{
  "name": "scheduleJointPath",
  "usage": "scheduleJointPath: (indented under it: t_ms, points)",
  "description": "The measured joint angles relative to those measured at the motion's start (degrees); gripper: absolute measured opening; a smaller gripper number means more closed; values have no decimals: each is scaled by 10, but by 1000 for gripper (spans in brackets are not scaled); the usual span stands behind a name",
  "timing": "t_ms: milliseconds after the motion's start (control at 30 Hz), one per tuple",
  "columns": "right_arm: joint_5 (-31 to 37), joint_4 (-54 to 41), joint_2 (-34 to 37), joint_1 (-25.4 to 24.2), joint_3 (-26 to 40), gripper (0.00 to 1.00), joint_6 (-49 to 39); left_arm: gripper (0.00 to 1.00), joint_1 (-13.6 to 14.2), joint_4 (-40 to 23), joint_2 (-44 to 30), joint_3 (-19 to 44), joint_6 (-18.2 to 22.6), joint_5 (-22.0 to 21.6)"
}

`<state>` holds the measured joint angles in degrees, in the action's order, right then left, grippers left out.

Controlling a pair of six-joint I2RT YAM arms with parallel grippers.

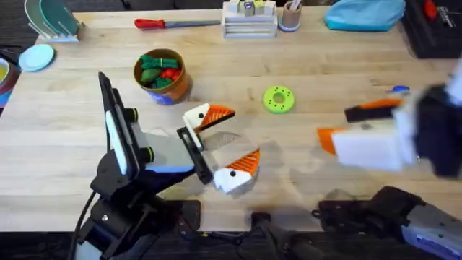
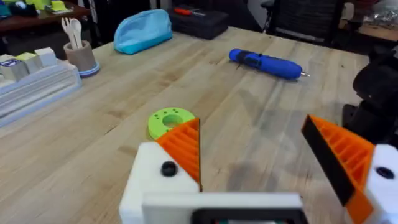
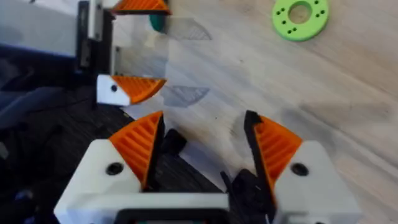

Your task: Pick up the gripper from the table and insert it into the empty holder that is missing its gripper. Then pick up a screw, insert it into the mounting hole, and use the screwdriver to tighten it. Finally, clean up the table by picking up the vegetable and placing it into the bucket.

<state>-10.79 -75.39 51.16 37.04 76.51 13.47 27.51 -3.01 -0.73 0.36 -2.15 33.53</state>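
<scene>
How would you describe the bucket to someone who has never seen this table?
Look at the wooden table, left of its middle, just beyond the left arm. The bucket is a small round orange-yellow tub with a blue base, filled with green and red toy vegetables. The nearby green ring is flat and bright green.

The left arm's tool (image 1: pixel 220 144), white wedge blocks with orange ribbed pads, is held low near the middle with its fingers spread wide and nothing between them. The right arm's matching tool (image 1: pixel 346 128) is raised close under the overhead camera, likewise opened wide and unloaded.
</scene>
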Motion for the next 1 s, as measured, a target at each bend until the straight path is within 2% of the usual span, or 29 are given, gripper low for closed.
scheduleJointPath:
  t_ms: [100,133,167,233,300,367,400,533,733,867,1000]
  points:
    - [-16,-2,-43,0,-13,789,0,978,0,0,0,0,0,-3]
    - [-21,-3,-52,0,-14,791,0,958,0,0,0,0,0,-3]
    - [-24,-6,-58,0,-14,790,-1,894,0,0,0,0,0,-4]
    - [-28,-16,-63,0,-15,791,-3,658,0,0,0,0,1,-8]
    - [-31,-22,-63,0,-17,790,-5,329,0,0,0,0,2,-15]
    - [-31,-25,-61,0,-20,790,-9,55,0,0,0,0,3,-19]
    - [-32,-25,-60,0,-21,790,-10,16,0,1,0,0,4,-20]
    - [-19,-25,-49,0,-21,792,-12,12,0,1,0,0,4,-27]
    - [72,-13,-4,-18,-22,793,31,10,0,1,0,0,4,-31]
    - [113,-2,50,-85,-22,868,44,9,0,1,0,0,4,-32]
    - [130,4,122,-203,-22,873,36,9,0,0,0,0,4,-32]
